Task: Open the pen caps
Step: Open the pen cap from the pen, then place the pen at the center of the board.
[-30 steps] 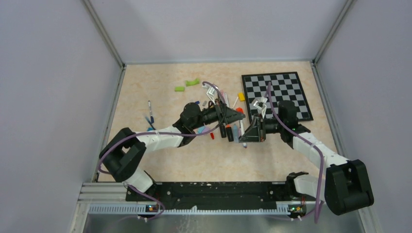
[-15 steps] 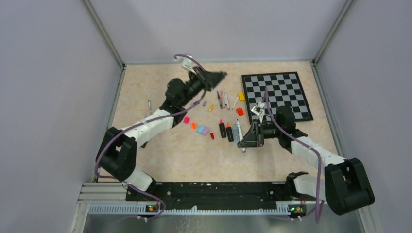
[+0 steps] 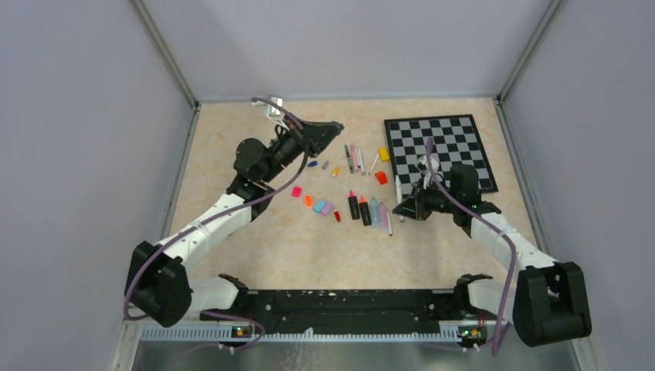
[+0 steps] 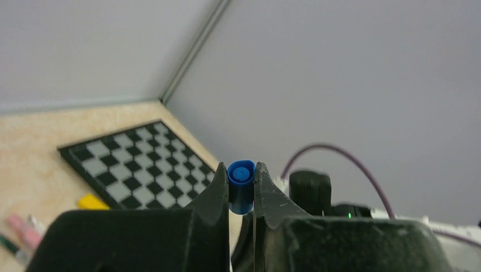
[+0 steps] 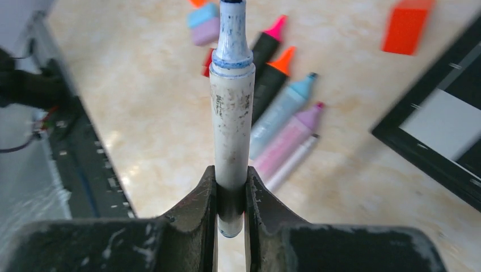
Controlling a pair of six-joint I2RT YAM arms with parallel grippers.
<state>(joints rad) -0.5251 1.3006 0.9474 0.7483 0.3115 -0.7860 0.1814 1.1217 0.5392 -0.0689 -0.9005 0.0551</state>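
Observation:
My left gripper (image 3: 334,128) is raised over the back of the table and is shut on a small blue pen cap (image 4: 241,184), end-on between the fingertips (image 4: 242,187). My right gripper (image 3: 403,207) is low, left of the chessboard, and is shut on a white pen (image 5: 231,113) whose blue tip is bare; the grip (image 5: 231,192) is near the pen's rear end. Loose caps lie between the arms: pink (image 3: 296,192), orange (image 3: 307,200), cyan (image 3: 319,205), purple (image 3: 327,209), red (image 3: 337,216). Uncapped highlighters (image 3: 364,209) lie in a row beside them.
A chessboard mat (image 3: 440,151) lies at the back right. A yellow block (image 3: 384,154) and an orange block (image 3: 381,178) sit by its left edge. More thin pens (image 3: 355,158) and small caps (image 3: 325,165) lie behind the row. Grey walls close in three sides.
The two grippers were together over the pen row; the left one has lifted up and back to the left with the blue cap, and the right one has drawn right with the uncapped pen.

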